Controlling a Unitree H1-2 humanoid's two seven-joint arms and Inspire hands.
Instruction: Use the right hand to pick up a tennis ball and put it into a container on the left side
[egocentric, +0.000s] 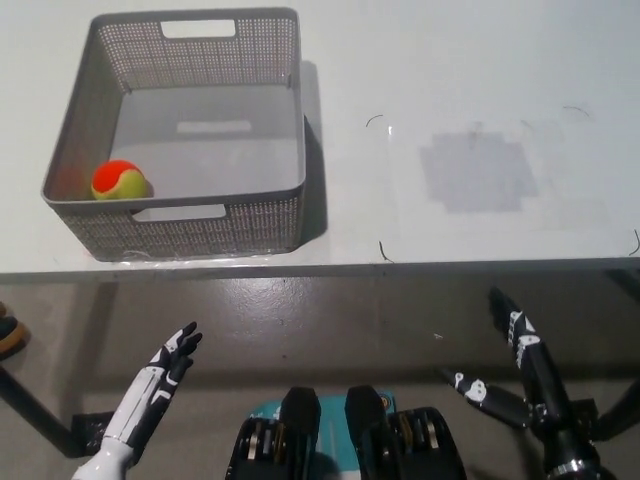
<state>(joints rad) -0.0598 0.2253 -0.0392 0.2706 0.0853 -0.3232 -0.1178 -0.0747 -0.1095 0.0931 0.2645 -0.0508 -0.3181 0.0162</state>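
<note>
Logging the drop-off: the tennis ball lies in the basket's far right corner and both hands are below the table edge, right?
Not quite. The head view shows the tennis ball in the basket's near left corner; the left hand and right hand are below the table edge.

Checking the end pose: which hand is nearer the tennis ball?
Left. The left hand hangs below the table edge, under the basket holding the tennis ball; the right hand is far right.

No readable text, labels, brands, numbers or signs anywhere: none on the grey basket (272, 226) at ten o'clock, none on the white surface (470, 90), only faint pen marks and a grey patch (478, 172) at two o'clock.
</note>
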